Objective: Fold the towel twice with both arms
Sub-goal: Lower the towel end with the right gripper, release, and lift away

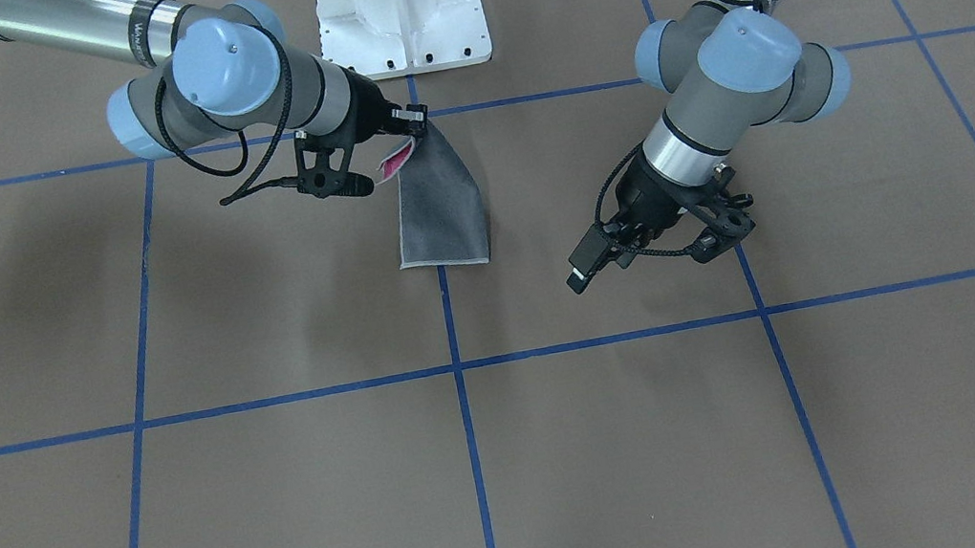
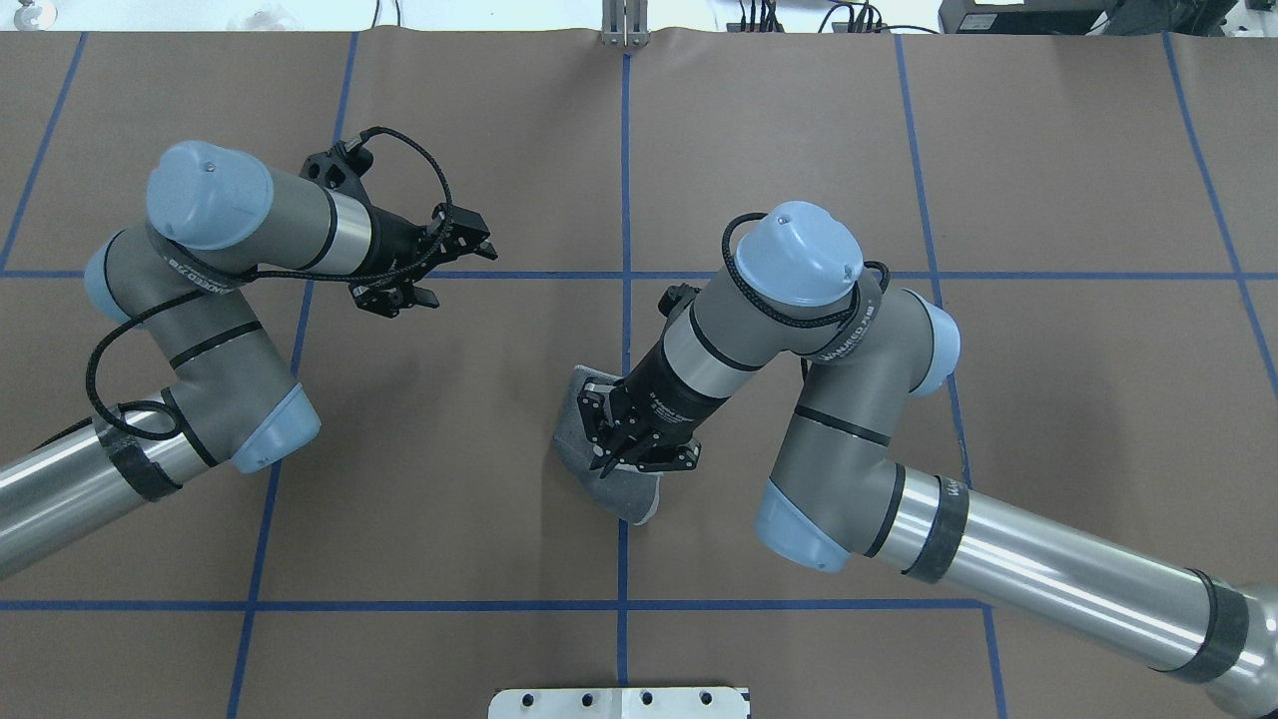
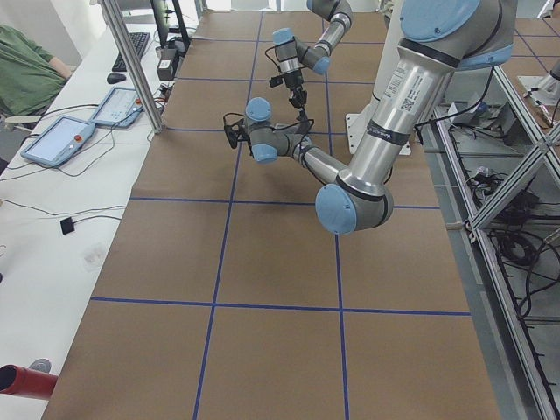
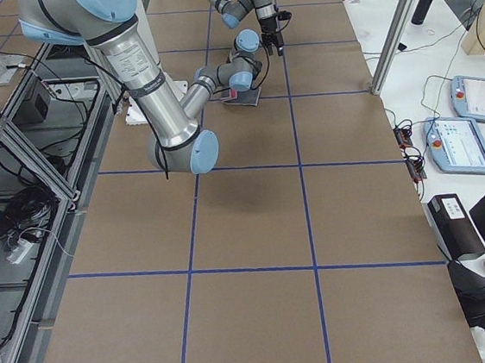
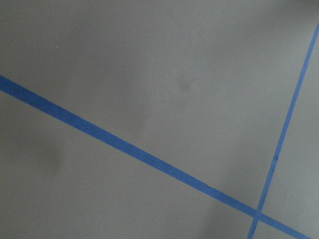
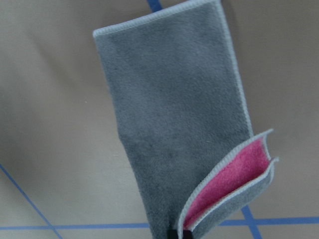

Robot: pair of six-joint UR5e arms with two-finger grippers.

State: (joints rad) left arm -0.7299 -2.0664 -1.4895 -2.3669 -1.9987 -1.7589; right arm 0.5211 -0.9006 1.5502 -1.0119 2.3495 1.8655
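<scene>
The towel (image 1: 439,209) is folded in half, grey face out, with pink (image 6: 234,174) showing inside the fold at the top. My right gripper (image 1: 416,120) is shut on its upper corner and holds it up. The towel hangs slanted, and its lower bordered edge (image 1: 445,263) is at the table. In the overhead view the right gripper (image 2: 624,454) covers most of the towel (image 2: 574,419). My left gripper (image 1: 732,226) is open and empty, off to the side and clear of the towel. It also shows in the overhead view (image 2: 461,272). The left wrist view shows only table.
Brown paper covers the table, with a grid of blue tape lines (image 1: 467,432). The white pedestal base (image 1: 399,7) stands behind the towel. At the table's far edge are tablets (image 4: 481,100) and cables.
</scene>
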